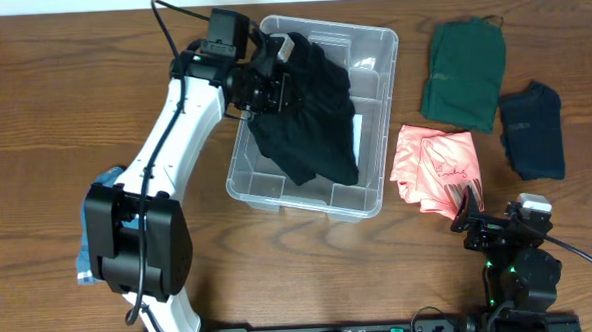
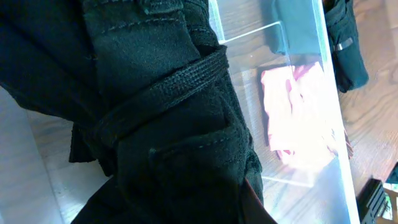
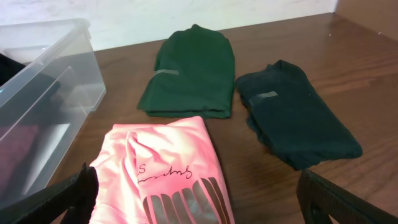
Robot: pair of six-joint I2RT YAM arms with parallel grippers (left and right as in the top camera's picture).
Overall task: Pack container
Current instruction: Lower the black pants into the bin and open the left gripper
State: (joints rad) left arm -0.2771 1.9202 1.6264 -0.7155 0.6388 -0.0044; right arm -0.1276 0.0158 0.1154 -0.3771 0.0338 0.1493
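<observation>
Two arms | left end effector [image 1: 273,87] over container [image 1: 376,57], clamped on black garment [image 1: 314,125]; right end effector [image 1: 475,218] low, wide apart, empty

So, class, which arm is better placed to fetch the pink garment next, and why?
Right. The right gripper is open at the pink garment; the left gripper is shut on the black garment over the clear container.

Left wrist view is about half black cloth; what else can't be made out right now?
- Left gripper: where its jaws bite the black garment; cloth fills about half the left wrist view, the wrist covers it overhead.
- Container floor: overhead, under the garment.
- Blue cloth: overhead, mostly behind the left arm.
- Pink garment print: right wrist, cut by bottom edge.
</observation>
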